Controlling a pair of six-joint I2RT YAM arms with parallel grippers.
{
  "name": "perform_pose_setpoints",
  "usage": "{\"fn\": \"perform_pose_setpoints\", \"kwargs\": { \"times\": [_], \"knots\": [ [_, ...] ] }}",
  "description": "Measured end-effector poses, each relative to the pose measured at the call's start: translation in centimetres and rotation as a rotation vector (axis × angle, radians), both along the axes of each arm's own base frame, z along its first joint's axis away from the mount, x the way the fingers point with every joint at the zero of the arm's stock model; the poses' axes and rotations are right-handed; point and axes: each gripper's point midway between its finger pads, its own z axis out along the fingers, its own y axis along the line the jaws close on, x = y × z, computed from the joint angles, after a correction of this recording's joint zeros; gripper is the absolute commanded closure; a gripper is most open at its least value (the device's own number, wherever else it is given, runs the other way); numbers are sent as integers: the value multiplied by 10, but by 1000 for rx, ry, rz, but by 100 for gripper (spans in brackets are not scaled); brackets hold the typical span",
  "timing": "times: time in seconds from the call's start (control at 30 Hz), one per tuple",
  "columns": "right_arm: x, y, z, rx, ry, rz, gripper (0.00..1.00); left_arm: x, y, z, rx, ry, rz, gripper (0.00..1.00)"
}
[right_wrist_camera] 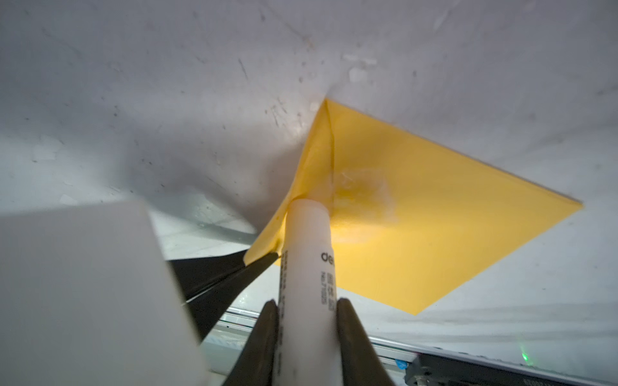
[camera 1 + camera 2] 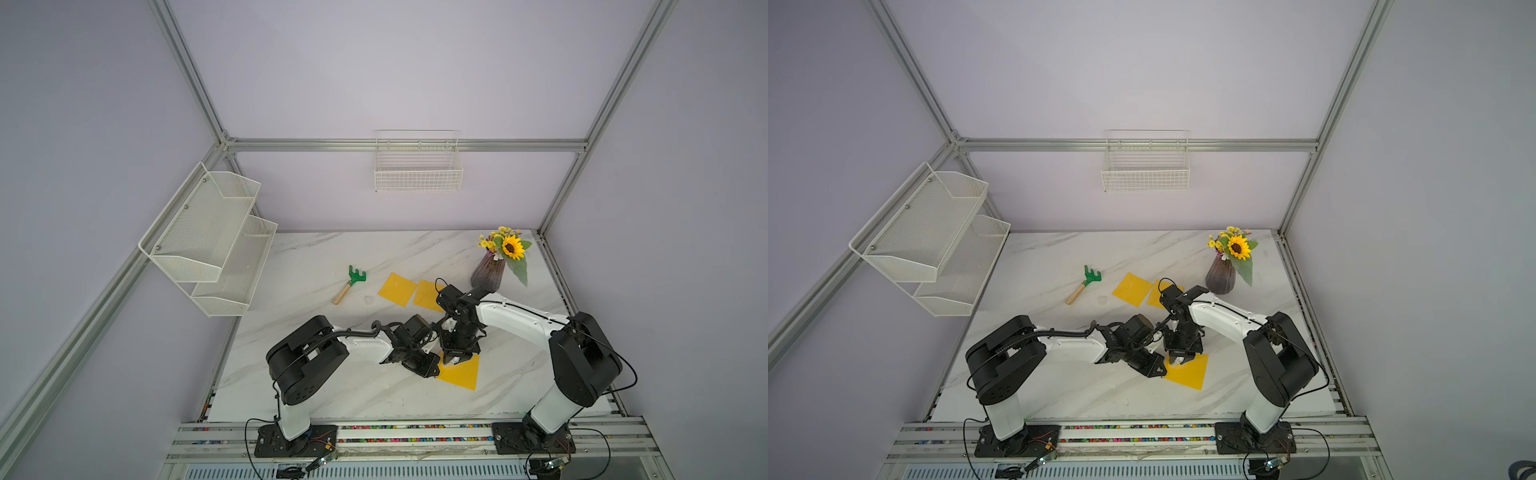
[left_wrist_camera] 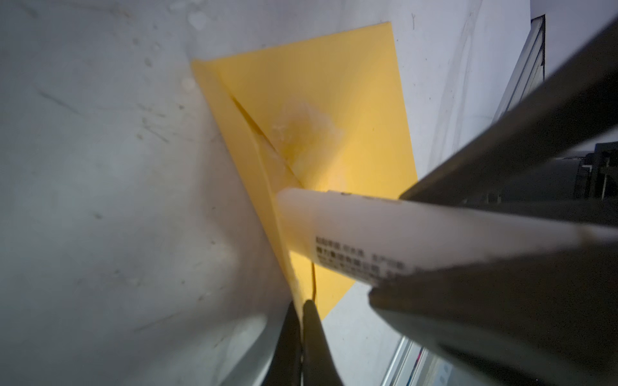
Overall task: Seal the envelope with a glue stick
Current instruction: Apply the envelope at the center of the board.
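Gluing under way: right jaws clamp the glue stick point(image 1: 306, 254), tip on the envelope point(image 1: 434, 234) under its flap point(image 1: 304, 173), which the closed left jaws pinch up. Next, probably: withdraw the stick, press the flap down.

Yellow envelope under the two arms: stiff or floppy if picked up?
Probably floppy: the flap curls up off the envelope where the left end effector pinches it. Likely light too: a thin edge pinch lifts it. The glue smear may make it tacky.
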Motion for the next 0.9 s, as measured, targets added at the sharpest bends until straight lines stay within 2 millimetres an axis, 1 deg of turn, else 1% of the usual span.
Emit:
{"fn": "perform_pose_setpoints", "kwargs": {
  "times": [0.13,0.2,0.27,0.43,0.5,0.63,0.7,0.73,0.9],
  "knots": [
    [9,-16,0,-136,-43,34,100,0,0,0,0,4,4,100],
    [11,-22,1,-168,-53,41,100,0,0,0,0,4,5,100],
    [10,-21,0,-157,-48,46,100,0,0,0,0,4,4,100],
    [4,-7,1,-44,-18,23,100,0,0,0,0,4,5,100],
    [6,-10,0,-69,-29,29,100,0,0,0,0,4,5,100],
    [13,-23,1,-179,-59,56,100,0,0,0,0,5,6,100],
    [14,-27,1,-198,-68,58,100,0,0,0,0,5,6,100],
    [14,-26,1,-189,-66,58,100,0,0,0,0,5,6,100],
    [8,-8,1,-53,-32,22,100,0,0,0,-1,5,6,100]
  ]
}}
